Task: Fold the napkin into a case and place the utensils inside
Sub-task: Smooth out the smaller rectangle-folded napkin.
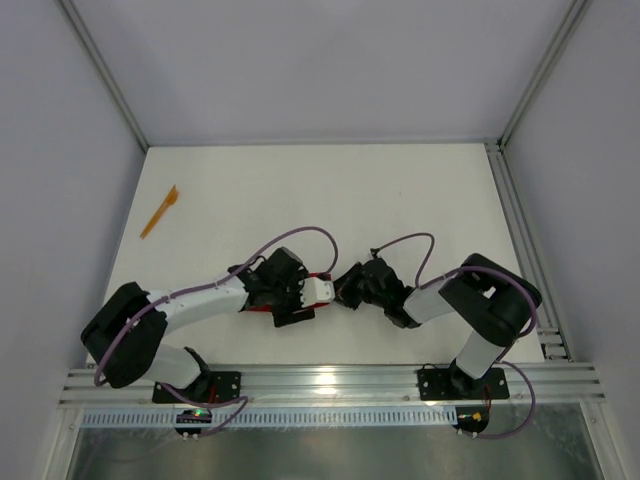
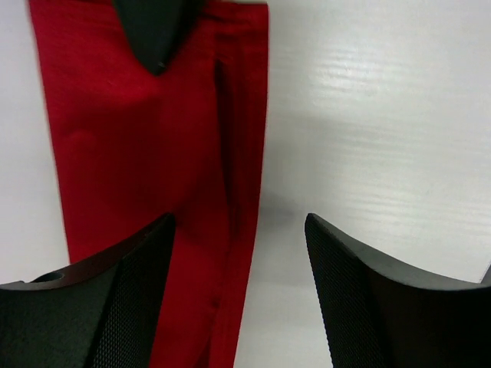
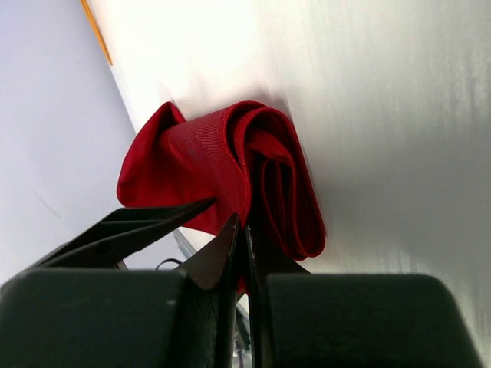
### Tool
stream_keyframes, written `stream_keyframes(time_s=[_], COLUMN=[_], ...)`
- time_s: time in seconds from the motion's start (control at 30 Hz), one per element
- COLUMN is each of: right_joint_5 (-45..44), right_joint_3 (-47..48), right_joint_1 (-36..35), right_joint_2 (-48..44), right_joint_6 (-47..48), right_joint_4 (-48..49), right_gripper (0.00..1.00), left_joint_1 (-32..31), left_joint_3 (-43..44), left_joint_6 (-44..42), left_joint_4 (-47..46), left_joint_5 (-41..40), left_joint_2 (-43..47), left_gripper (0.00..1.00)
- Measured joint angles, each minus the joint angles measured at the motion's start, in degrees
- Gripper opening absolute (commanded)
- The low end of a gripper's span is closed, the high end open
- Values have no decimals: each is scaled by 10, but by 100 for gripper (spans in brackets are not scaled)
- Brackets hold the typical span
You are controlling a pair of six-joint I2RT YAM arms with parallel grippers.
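Note:
The red napkin lies folded into a long narrow strip near the table's front edge, mostly hidden under both grippers in the top view. My left gripper is open and low over the strip, with one finger above the cloth and the other above bare table. My right gripper is shut on an edge layer of the napkin, whose end shows rolled folds. Its fingertip shows in the left wrist view. One orange utensil lies far left, away from both grippers.
The white table is bounded by an aluminium rail at the front and frame posts at the back corners. The orange utensil also shows at the top left of the right wrist view. No other utensil is in view.

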State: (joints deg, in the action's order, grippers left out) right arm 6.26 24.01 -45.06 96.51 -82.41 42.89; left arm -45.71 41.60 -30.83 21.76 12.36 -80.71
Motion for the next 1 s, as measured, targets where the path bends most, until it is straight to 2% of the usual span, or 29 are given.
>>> stream_keyframes(time_s=[0.2,0.3,0.33,0.43,0.6,0.67,0.77,0.87,1.0], right_joint_5=[-7,-7,-7,-6,-1,1,1,-2,-23], right_joint_3=[28,35,36,36,36,37,41,47,59], right_joint_1=[0,0,0,0,0,0,0,0,-1], right_joint_2=[0,0,0,0,-1,-2,-3,-14,-58], right_joint_6=[38,48,50,54,56,57,63,82,128], right_joint_4=[-50,-56,-56,-57,-57,-57,-61,-85,-158], right_gripper=[11,11,11,11,11,13,23,46,51], left_joint_1=[-7,-8,-8,-9,-9,-9,-9,-9,-9], left_joint_3=[-14,-11,-11,-11,-11,-11,-11,-11,-11], left_joint_6=[-26,-26,-25,-26,-29,-29,-29,-28,-27], left_joint_4=[-25,-44,-49,-58,-65,-66,-66,-65,-63], left_joint_5=[-27,-33,-34,-41,-53,-55,-57,-57,-59], left_joint_2=[-16,-24,-26,-31,-34,-34,-34,-32,-30], left_gripper=[70,56,45,29,13,2,0,0,0])
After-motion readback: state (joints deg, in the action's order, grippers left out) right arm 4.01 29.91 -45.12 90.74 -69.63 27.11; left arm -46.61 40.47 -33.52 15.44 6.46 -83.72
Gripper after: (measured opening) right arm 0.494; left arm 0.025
